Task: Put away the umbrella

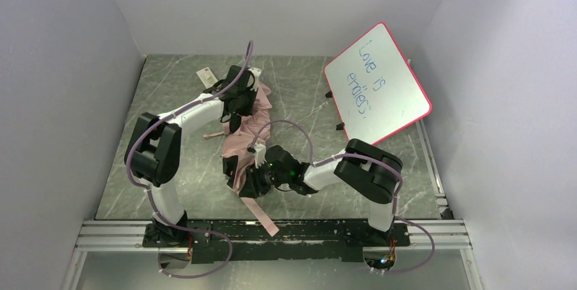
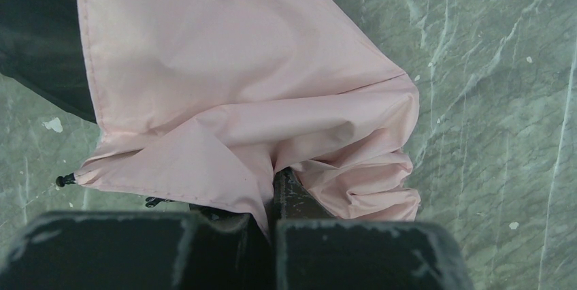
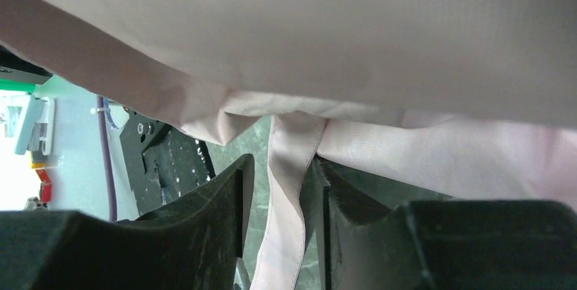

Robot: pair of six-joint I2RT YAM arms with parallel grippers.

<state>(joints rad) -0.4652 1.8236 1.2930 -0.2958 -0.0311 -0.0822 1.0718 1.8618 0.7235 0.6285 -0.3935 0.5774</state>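
The umbrella (image 1: 239,141) lies collapsed on the marble table (image 1: 306,99), pale pink fabric up, with a long pink strap (image 1: 262,216) trailing toward the near rail. At the umbrella's far end my left gripper (image 1: 238,98) is shut on it; in the left wrist view the left gripper (image 2: 272,191) pinches a fold of pink fabric (image 2: 224,79), with the black side (image 2: 34,38) showing at upper left. My right gripper (image 1: 254,182) is at the near end. In its wrist view the strap (image 3: 286,195) hangs between the parted jaws of the right gripper (image 3: 281,167), lying by the right finger (image 3: 333,195) with a gap on the left.
A pink-framed whiteboard (image 1: 377,82) with blue writing leans at the back right. A small white tag (image 1: 205,75) lies at the back left, beside the left arm. The metal rail (image 1: 286,235) with both arm bases runs along the near edge. Grey walls close three sides.
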